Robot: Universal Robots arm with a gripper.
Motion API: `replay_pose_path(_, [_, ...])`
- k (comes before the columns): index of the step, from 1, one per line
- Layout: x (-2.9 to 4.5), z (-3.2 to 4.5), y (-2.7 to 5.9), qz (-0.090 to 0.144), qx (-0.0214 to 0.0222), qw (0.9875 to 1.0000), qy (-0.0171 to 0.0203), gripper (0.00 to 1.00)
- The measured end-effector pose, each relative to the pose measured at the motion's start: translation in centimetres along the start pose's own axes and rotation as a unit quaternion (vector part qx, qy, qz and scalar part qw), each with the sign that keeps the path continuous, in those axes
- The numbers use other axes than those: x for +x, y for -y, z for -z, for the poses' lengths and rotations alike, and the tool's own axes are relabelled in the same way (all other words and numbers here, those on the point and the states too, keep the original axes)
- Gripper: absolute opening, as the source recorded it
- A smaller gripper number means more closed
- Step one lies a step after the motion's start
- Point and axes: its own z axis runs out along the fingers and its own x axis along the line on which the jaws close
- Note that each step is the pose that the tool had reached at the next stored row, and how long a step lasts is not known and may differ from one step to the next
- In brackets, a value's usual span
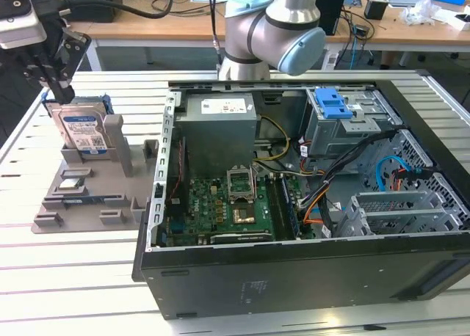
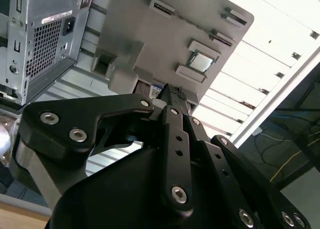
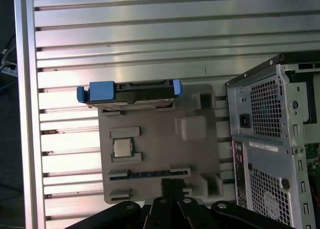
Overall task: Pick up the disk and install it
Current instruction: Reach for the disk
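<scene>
The claw is seen closed on nothing, its tips drawn together. It is held just above the disk, over the upper corner turned away from the computer case; no contact can be made out. The disk is stood on edge in its blue carrier, in a slot of the grey holder tray. The tray is laid on the bench just beside the case's rear panel.

Several risks are judged likely from here. Were the claw brought down closed, the disk's top edge would be struck rather than straddled, and the disk could be tipped in its slot or the tray shoved. A grip taken near the corner, not the middle, could let the disk twist, and the carrier might then be caught on the slot walls. Inside the case, loose cables are draped near the drive cage and could be snagged.

Besides the disk, a processor chip is seated in a recess of the tray and a memory stick in a long slot. In the case a power supply box and a motherboard are mounted at the end near the tray, and the blue-handled drive cage further in.
</scene>
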Motion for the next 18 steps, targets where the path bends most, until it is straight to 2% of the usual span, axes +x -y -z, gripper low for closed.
replay_pose_path(5, [1.28, -0.27, -0.98, 0.0, 0.002, 1.0, 0.0001, 0.11])
replay_pose_path(9, [3.21, -0.6, -2.03, 0.0, 0.0036, 1.0, 0.0003, 0.11])
replay_pose_path(18, [4.81, -1.62, -3.58, 0.0, 0.0046, 1.0, 0.0004, 0.11])
